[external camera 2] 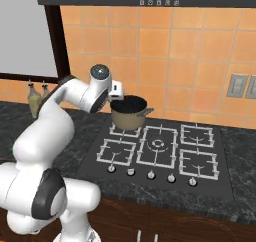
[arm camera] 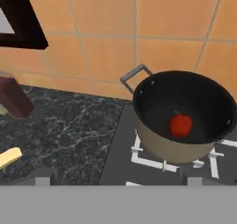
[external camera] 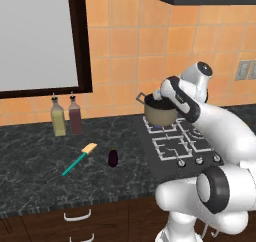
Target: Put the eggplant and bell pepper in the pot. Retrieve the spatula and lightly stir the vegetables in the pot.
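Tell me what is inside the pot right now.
The hand view shows one small red bell pepper lying on the dark floor of the pot. The eggplant lies out on the counter. The pot's near wall hides part of the floor closest to the camera.

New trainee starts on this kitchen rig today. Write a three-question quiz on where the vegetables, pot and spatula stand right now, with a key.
1. True or false: the eggplant is already inside the pot.
2. What red thing lies in the pot in the hand view?
A. a tomato-red bell pepper
B. a red cup
C. a red lid
3. Fill in: the spatula lies on the dark counter, just to the ___ of the eggplant in the left base view.

Key
1. False; it sits on the counter, left of the stove.
2. A.
3. Left.
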Controlling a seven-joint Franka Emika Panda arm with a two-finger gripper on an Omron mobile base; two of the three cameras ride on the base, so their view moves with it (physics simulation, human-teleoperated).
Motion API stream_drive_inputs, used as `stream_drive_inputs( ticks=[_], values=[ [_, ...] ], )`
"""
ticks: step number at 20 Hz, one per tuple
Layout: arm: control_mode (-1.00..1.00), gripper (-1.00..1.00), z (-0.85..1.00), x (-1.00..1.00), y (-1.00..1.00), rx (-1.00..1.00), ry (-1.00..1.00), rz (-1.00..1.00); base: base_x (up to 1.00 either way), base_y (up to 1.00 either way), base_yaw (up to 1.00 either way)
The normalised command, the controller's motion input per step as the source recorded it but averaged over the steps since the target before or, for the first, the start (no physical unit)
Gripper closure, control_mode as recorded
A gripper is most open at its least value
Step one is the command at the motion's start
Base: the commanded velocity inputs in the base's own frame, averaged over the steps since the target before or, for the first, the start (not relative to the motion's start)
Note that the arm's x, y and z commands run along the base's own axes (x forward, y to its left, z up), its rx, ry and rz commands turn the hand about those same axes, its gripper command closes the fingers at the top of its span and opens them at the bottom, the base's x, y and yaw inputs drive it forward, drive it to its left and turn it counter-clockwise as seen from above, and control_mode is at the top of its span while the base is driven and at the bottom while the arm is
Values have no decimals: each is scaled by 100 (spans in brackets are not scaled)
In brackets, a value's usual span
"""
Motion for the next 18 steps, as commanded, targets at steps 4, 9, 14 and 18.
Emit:
stream_drive_inputs(
  ticks=[4,9,14,18],
  values=[
    [-100,-100,-1,-79,98,0,31,16,0,0,0],
    [-100,-100,-46,-58,100,-8,26,0,0,0,0],
    [-100,-100,-52,-2,95,-2,23,-5,0,0,0],
    [-100,-100,-44,12,68,-2,24,-9,0,0,0]
  ],
)
